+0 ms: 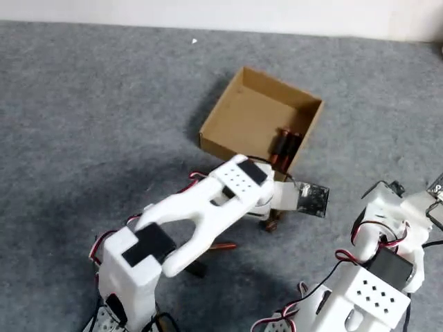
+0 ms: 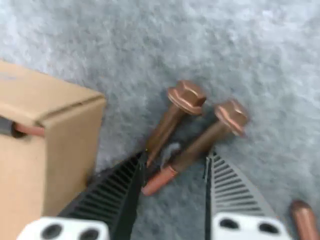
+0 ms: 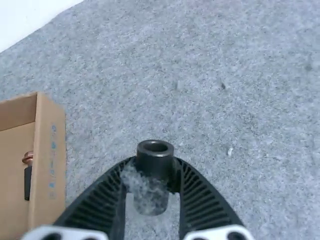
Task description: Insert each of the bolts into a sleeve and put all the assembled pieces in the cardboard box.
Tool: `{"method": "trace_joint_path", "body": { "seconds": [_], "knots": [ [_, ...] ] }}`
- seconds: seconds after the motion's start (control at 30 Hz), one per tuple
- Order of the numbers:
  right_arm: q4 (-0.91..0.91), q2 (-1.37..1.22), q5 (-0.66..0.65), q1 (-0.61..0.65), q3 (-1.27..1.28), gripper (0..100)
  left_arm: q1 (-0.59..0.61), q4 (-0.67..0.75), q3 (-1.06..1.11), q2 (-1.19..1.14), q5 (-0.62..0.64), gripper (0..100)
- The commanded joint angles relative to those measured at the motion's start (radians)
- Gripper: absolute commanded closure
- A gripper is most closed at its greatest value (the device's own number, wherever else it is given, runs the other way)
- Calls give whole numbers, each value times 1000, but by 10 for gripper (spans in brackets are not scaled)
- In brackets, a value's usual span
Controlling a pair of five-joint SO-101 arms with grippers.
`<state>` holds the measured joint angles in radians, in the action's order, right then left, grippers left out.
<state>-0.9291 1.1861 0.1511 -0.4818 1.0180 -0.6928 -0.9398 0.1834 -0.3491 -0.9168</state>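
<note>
Two copper bolts point(image 2: 172, 122) point(image 2: 212, 137) lie side by side on the grey carpet. My left gripper point(image 2: 175, 159) is open just above them, with the threaded ends between its fingers point(image 2: 125, 185). In the high view that left gripper point(image 1: 271, 216) is low over the carpet beside the near corner of the cardboard box point(image 1: 228, 114). My right gripper point(image 3: 152, 172) is shut on a dark sleeve point(image 3: 154, 162), held upright with its hole showing. Assembled pieces point(image 1: 286, 147) lie inside the box along its near right wall.
A third bolt point(image 2: 303, 217) lies close to the left gripper, and a loose bolt point(image 1: 223, 245) rests under the left arm. The box's corner point(image 2: 60, 145) is right next to the left finger. My right arm point(image 1: 391, 228) is at the lower right; open carpet lies to the left.
</note>
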Motion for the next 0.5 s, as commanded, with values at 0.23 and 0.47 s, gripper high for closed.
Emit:
{"method": "trace_joint_path", "body": {
  "seconds": [0.23, 0.47],
  "knots": [
    [33, 13, 5, -2, -7, 994, -36, -64, -84, -85, -107, 873],
    [33, 13, 5, -1, -7, 994, -31, -170, -79, -85, -137, 950]
  ]
}}
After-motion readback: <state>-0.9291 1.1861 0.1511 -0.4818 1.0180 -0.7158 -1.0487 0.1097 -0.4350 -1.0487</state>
